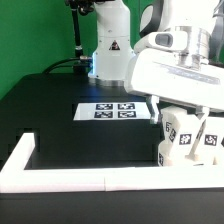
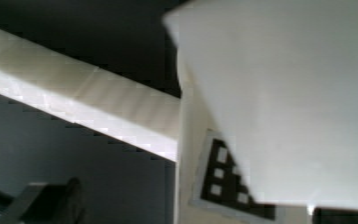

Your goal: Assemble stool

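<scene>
In the exterior view, white stool parts with black-and-white tags cluster at the right, behind the border wall. Three leg blocks (image 1: 171, 132) (image 1: 189, 140) (image 1: 212, 140) stand close together. I cannot make out the round seat below them. My gripper (image 1: 178, 112) hangs right over this cluster, and its left fingertip shows just left of the parts. In the wrist view a large white part (image 2: 282, 90) with a tag (image 2: 229, 182) fills the right half of the frame very close to the camera. One dark finger (image 2: 43, 200) stands apart from the part. The jaws are wide apart and the gripper (image 2: 194, 208) is open.
The marker board (image 1: 112, 110) lies flat in the middle of the black table. The long white border wall (image 1: 90, 178) runs along the front, turns back at the exterior view's left, and crosses the wrist view (image 2: 87, 95). The arm's base (image 1: 108, 50) stands at the back.
</scene>
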Motion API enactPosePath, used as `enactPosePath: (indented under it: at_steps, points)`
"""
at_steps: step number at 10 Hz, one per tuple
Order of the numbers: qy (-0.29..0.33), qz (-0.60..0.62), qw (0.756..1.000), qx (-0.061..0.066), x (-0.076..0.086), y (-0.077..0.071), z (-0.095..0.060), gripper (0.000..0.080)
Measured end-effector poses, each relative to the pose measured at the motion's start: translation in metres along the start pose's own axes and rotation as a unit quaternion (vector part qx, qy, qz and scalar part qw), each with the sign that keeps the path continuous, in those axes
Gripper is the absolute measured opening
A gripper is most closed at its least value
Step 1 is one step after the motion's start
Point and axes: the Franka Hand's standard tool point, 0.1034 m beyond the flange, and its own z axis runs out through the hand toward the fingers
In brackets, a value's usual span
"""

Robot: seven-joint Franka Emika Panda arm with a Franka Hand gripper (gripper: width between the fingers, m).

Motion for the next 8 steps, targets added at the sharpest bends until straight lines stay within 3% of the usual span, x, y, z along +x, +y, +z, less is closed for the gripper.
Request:
enactPosePath:
  at_steps: [4,6,8]
  points:
    - [-0.008,-0.010,1.000,0.001,0.004,0.005,-0.004,0.0649]
    - [-0.017,0.003,1.000,0.026,0.029,0.019,-0.041,0.0649]
    - [-0.029,0.021,0.998,0.045,0.042,0.025,-0.064,0.0649]
